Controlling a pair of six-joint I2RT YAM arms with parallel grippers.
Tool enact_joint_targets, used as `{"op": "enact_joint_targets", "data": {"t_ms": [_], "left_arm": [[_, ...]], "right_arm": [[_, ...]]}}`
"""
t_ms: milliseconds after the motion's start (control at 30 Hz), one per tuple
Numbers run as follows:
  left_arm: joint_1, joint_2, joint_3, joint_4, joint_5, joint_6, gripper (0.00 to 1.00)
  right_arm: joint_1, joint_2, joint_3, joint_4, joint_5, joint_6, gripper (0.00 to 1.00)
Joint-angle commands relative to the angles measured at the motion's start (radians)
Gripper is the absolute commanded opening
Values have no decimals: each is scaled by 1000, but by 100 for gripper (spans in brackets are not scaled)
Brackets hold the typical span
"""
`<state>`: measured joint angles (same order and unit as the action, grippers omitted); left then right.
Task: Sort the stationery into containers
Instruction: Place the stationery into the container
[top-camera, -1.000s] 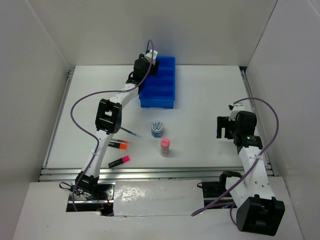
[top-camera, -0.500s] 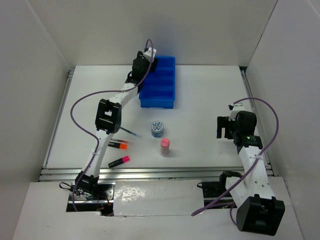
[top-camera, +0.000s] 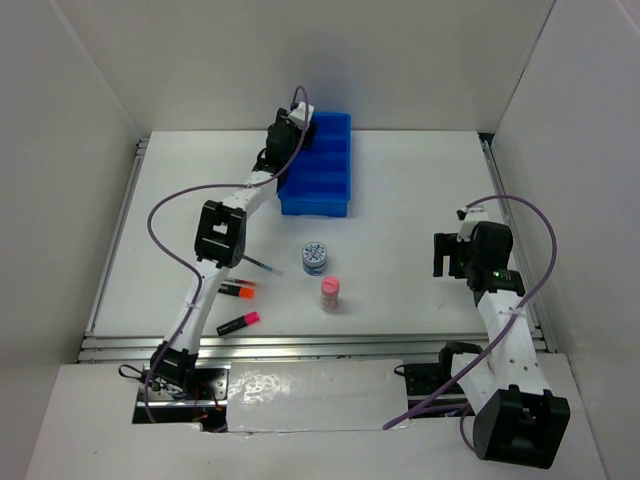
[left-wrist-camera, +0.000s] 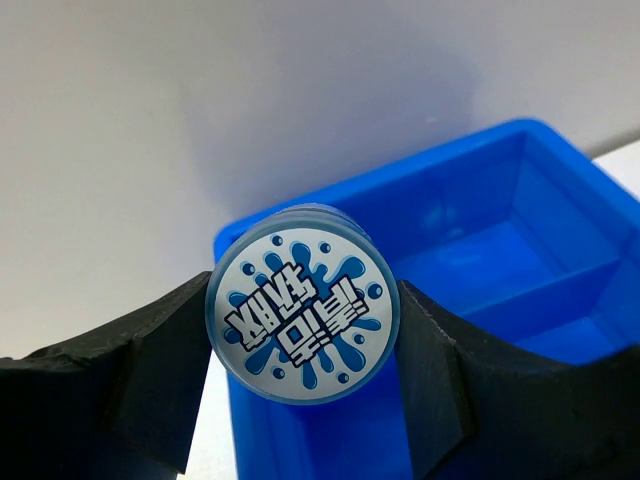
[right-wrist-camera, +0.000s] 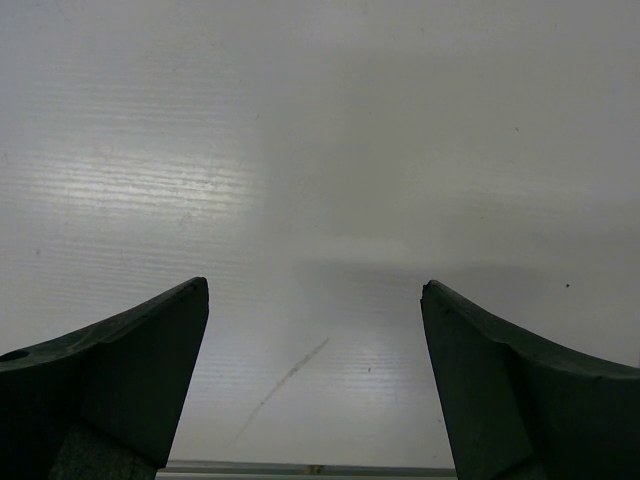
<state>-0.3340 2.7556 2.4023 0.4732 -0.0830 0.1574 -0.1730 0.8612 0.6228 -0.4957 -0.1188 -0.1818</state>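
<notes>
The blue tray (top-camera: 325, 185) stands at the back centre of the table, its compartments side by side. My left gripper (top-camera: 297, 122) hovers over the tray's far left corner, shut on a round blue-and-white patterned roll (left-wrist-camera: 302, 302); the blue tray (left-wrist-camera: 520, 250) lies just beneath it. A second patterned roll (top-camera: 315, 256) and a pink cylinder (top-camera: 330, 292) stand mid-table. An orange-black highlighter (top-camera: 237, 290), a pink-black highlighter (top-camera: 239, 322) and a thin blue pen (top-camera: 262, 264) lie to their left. My right gripper (top-camera: 442, 254) is open at the right over bare table, nothing between its fingers (right-wrist-camera: 130, 350).
White walls close in the table on three sides. Metal rails (top-camera: 300, 345) run along the near edge and both sides. The left arm's purple cable (top-camera: 165, 215) loops over the left part of the table.
My left gripper has shifted slightly right and toward the front over the tray's far corner with the roll still in it. The right arm has not moved.
</notes>
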Motion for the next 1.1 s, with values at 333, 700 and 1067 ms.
{"op": "enact_joint_targets", "data": {"t_ms": [333,700,1067], "left_arm": [[4,7,61,165,-6,1,54],[12,-8,86,166,-18,1,99],[36,-137,3,191,-14,-64,98]], "right_arm": [[-8,6,12,11,4,-18,93],[-8,-7,8,14,5,-18,93],[-8,-19,14,14,1,-12,93]]}}
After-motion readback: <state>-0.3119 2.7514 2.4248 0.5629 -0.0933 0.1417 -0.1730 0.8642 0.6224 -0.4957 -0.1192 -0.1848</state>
